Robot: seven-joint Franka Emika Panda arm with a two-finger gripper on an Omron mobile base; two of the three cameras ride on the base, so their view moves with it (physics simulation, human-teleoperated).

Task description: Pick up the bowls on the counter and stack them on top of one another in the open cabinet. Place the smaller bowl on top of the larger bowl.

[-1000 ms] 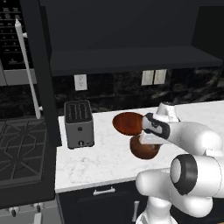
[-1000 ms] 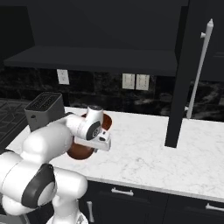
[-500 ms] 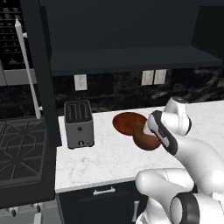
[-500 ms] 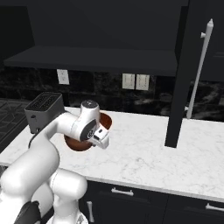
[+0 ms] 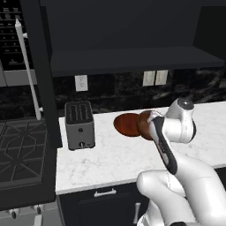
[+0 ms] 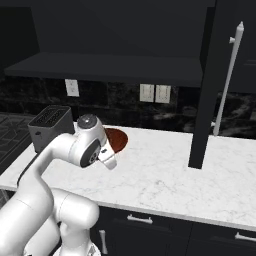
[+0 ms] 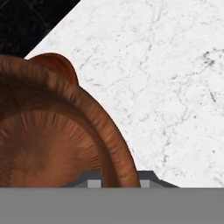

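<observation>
We see the smaller bowl (image 5: 145, 125) lifted off the table (image 5: 110, 159) and tipped on edge, just in front of the larger bowl (image 5: 126, 124), which lies flat on the marble. In the hand view the smaller bowl (image 7: 52, 144) takes up the lower left, its ribbed brown rim running down between the two finger tips, and the larger bowl (image 7: 57, 65) peeks out past it, near the table's (image 7: 166, 78) dark back edge. Our claw (image 7: 117, 183) is pressed together on that rim, one tip on either side of the wall, pinching the smaller bowl. From the right base view the larger bowl (image 6: 116, 140) shows as a reddish disc on the table (image 6: 165, 175), partly hidden by the white wrist, with the claw (image 6: 109, 160) hanging just in front of it; the smaller bowl we cannot make out there. To the larger bowl's left in the left base view stands a grey toaster (image 5: 80, 125), well apart from it. Above and behind the larger bowl runs the open cabinet (image 5: 132, 59) with its flat dark shelf, and below that shelf, on the black wall, sit white outlets (image 5: 155, 77). The cabinet door (image 5: 39, 75) with its long white handle (image 5: 27, 70) stands left of the toaster, and beyond it the stove top (image 5: 20, 154).
</observation>
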